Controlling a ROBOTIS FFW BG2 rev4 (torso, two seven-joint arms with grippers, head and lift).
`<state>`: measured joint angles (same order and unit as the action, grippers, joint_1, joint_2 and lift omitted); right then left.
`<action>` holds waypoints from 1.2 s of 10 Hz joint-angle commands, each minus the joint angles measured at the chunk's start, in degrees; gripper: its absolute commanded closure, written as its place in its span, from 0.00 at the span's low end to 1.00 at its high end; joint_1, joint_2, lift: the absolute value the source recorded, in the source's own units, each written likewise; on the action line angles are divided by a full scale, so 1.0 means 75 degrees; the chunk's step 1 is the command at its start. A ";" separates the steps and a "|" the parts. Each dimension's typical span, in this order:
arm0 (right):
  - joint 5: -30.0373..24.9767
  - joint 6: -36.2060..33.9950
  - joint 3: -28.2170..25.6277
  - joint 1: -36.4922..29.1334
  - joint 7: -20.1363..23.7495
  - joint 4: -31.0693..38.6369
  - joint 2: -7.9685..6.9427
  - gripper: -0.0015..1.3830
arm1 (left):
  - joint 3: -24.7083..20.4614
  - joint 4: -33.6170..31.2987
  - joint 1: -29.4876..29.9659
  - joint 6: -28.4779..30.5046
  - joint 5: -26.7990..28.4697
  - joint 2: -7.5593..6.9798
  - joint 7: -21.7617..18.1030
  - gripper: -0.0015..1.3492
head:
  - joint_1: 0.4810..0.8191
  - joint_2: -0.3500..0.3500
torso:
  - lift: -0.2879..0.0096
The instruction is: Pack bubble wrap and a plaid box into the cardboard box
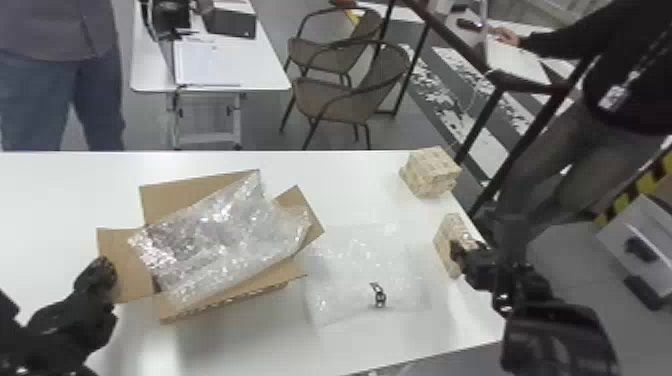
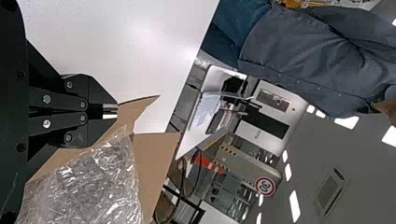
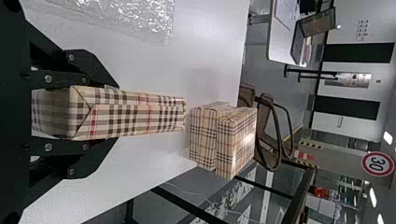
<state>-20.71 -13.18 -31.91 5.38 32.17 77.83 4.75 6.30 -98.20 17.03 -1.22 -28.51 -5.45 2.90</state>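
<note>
White desk (image 1: 250, 345), chairs (image 1: 335, 97) behind. Plaid box (image 3: 140, 119), right in head view, clamped in right tool (image 3: 115, 113); left tool (image 2: 110, 111) narrow. Box likely light, stiff, wrapper slippery: grip flat sides, midway, gently.

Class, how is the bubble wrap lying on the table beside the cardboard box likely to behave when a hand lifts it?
The bubble wrap should be light for its size, being thin and see-through. It will probably sag or fold, since the piece on the cardboard box lies creased. It might also slide, as the table beneath looks smooth.
</note>
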 commanded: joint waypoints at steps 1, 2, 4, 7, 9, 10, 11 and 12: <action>0.0030 -0.0001 0.0000 -0.0037 -0.0001 0.0040 0.0000 0.66 | -0.0007 0.0003 0.0002 -0.0001 -0.0007 0.0000 0.0000 0.89 | 0.63 0.09 | 0.72; 0.0042 -0.0001 0.0000 -0.0073 -0.0001 0.0134 -0.0012 0.66 | -0.0007 0.0003 0.0002 -0.0001 -0.0007 0.0000 0.0000 0.89 | 0.63 0.09 | 0.72; 0.0042 -0.0083 0.0000 -0.0155 -0.0013 0.0427 -0.0094 0.66 | 0.0004 0.0003 0.0002 -0.0001 0.0004 0.0000 0.0000 0.89 | 0.63 0.09 | 0.72; 0.0394 -0.0305 0.0293 -0.0459 -0.0048 0.1646 -0.0363 0.66 | 0.0004 0.0015 -0.0021 -0.0001 0.0004 0.0000 -0.0011 0.89 | 0.63 0.10 | 0.72; 0.0640 -0.0645 0.0645 -0.0530 -0.0071 0.2642 -0.0598 0.66 | 0.0016 0.0027 -0.0044 -0.0001 0.0004 0.0012 -0.0035 0.89 | 0.63 0.14 | 0.72; 0.0945 -0.0833 0.0926 -0.0565 -0.0223 0.2982 -0.0598 0.66 | 0.0016 0.0050 -0.0044 -0.0001 0.0004 0.0012 -0.0047 0.89 | 0.63 0.16 | 0.72; 0.1261 -0.0926 0.1195 -0.0588 -0.0306 0.3216 -0.0598 0.66 | 0.0016 0.0050 -0.0044 -0.0001 0.0004 0.0012 -0.0047 0.89 | 0.63 0.18 | 0.72; 0.1495 -0.0962 0.1512 -0.0588 -0.0329 0.3380 -0.0598 0.66 | 0.0016 0.0050 -0.0056 -0.0001 -0.0007 0.0012 -0.0058 0.89 | 0.63 0.21 | 0.72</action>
<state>-10.46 -20.22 -21.82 0.98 29.70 102.49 0.27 6.42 -97.79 16.64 -1.23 -28.52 -5.36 2.46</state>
